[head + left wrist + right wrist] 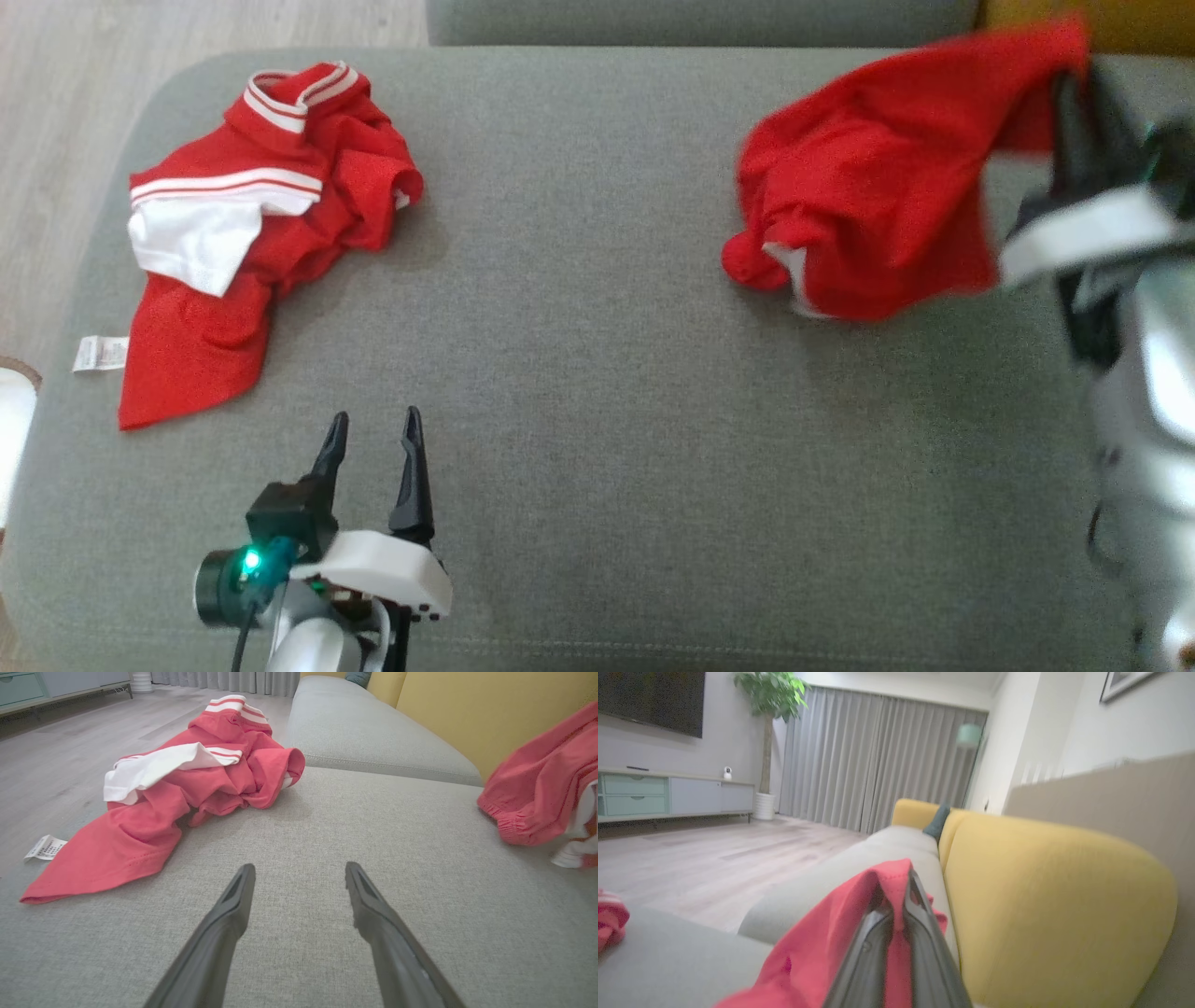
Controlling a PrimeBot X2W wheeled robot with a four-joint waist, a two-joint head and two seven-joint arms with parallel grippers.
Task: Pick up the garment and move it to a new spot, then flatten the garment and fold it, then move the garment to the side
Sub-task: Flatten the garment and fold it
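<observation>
A grey woven sofa cushion (597, 373) is the work surface, with pale wood floor (56, 112) beyond its left edge. A yellow backrest (1045, 905) and grey curtains (878, 760) stand behind.

The plain red garment (878, 187) hangs at the cushion's far right. One corner is pinched between the pressed-together jaws of the right gripper (896, 900). Its long axis slants from that raised corner down toward the left, ending in a white-trimmed bunch. I cannot tell whether that end touches the cushion.

The left gripper (375, 420) hovers near the front, jaws spread, holding nothing. A crumpled red shirt with a white striped collar (261, 215) lies at the far left.
</observation>
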